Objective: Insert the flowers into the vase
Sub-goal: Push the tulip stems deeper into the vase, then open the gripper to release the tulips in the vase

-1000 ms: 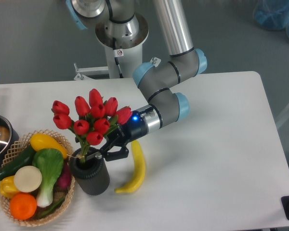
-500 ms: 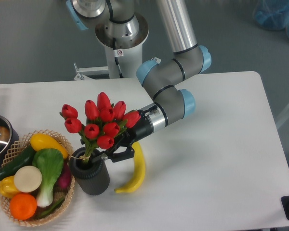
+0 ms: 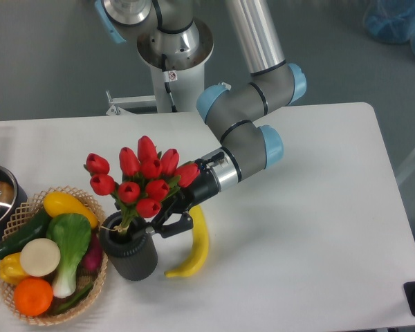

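Red, smooth tulip buds of the flowers [image 3: 142,178] bunch above the vase [image 3: 129,252], a dark ribbed cylinder with a thick round rim, their green stems dipping into its mouth. The gripper [image 3: 167,223] sits at the vase's 2 o'clock, its black fingers open around the stems. A curved yellow banana [image 3: 196,243] lies at 3 o'clock; a woven basket [image 3: 17,214] of vegetables stands at 9 o'clock.

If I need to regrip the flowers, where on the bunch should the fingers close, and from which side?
Grip the flowers on the green stems just below the buds, above the vase mouth, coming from the banana side as the gripper sits now. The buds are wide and crushable, the stems are narrow and bundled, and the basket crowds the other side.
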Available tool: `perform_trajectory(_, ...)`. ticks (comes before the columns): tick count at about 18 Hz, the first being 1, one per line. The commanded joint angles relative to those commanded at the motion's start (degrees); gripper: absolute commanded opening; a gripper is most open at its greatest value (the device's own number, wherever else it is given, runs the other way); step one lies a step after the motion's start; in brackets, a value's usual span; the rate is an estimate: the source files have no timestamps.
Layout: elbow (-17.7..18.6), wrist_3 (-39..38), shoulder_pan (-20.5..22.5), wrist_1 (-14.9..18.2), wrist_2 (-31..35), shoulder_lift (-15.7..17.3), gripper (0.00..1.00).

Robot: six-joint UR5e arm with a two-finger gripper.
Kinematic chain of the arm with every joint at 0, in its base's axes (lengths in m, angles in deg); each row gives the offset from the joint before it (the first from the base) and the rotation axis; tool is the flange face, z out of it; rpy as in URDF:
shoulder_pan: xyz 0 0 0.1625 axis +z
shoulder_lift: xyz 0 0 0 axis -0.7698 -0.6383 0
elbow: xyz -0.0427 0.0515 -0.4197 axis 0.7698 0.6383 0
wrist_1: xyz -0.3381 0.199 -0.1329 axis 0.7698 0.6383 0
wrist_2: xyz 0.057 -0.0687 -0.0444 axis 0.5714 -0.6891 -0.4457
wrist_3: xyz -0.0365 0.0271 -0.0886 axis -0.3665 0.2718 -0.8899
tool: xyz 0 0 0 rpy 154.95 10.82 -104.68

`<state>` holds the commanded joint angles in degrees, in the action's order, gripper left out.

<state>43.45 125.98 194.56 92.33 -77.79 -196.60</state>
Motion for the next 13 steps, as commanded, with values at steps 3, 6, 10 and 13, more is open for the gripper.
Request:
perform_trajectory(3,-0.26,-0.18,0.00,0.00,0.35,0.00,0.71)
perform_trajectory(6,-0.35,-0.18,-0.44,0.00,1.84,0.09,0.72)
perform_trajectory(10,-0.35,-1.66,-0.97,0.00,5.63,0.70,0.74)
perform_trajectory(13,-0.61,-3.42,-0.97,0.00,6.50,1.49,0.75)
